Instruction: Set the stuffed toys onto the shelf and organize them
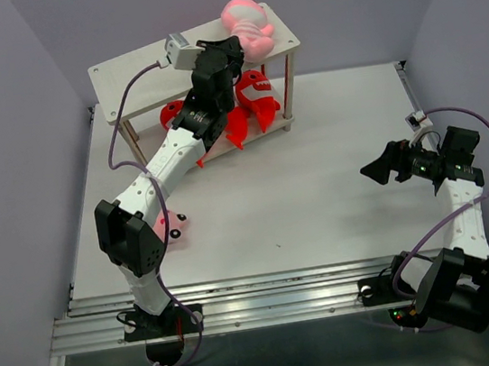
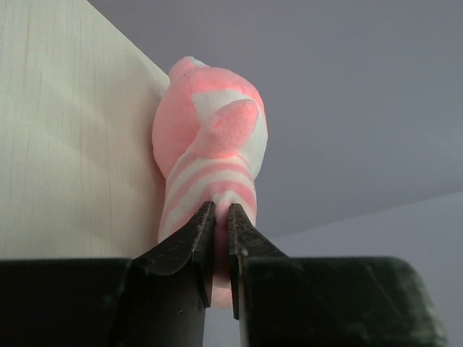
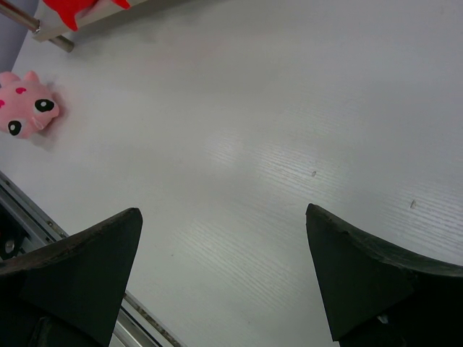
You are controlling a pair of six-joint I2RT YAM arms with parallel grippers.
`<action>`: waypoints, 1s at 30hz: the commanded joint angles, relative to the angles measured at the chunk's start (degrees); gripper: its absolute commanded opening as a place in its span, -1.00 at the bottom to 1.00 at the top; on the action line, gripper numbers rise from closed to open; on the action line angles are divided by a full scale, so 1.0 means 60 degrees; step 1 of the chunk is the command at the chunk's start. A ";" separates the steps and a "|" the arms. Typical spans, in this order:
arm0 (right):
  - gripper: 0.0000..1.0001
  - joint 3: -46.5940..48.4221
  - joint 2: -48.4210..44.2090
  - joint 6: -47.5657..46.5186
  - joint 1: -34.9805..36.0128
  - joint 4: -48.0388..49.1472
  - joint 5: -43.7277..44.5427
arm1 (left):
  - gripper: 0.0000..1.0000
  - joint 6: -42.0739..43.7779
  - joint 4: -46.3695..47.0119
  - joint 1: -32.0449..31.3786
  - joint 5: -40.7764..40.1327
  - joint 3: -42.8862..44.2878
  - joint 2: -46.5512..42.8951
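Left pincer (image 2: 221, 217) is nipped narrow on the pink toy (image 2: 210, 144), at the shelf (image 2: 65, 130) top's far edge, likely to seat it there. Right pincer (image 3: 224, 275) hangs wide over the tabletop (image 3: 289, 108); a second toy (image 3: 27, 112) waits there.

I read no text, label or number on any feed, not even on the pink striped plush (image 2: 210, 155) in my left claw (image 2: 221, 210).
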 commanded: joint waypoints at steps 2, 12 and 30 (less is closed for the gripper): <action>1.00 0.0121 -0.0041 -0.0130 0.0062 0.0203 0.0005 | -0.80 -0.0047 0.0476 0.0042 -0.0450 0.0057 -0.0281; 1.00 0.0121 -0.0027 -0.0144 0.0062 0.0203 0.0019 | -1.00 -0.0106 0.0579 0.0028 -0.1854 -0.0646 -0.0881; 1.00 0.0136 0.0017 -0.0144 0.0062 0.0203 0.0063 | -1.00 -0.0326 0.0491 -0.0192 -0.3306 -0.0720 -0.1058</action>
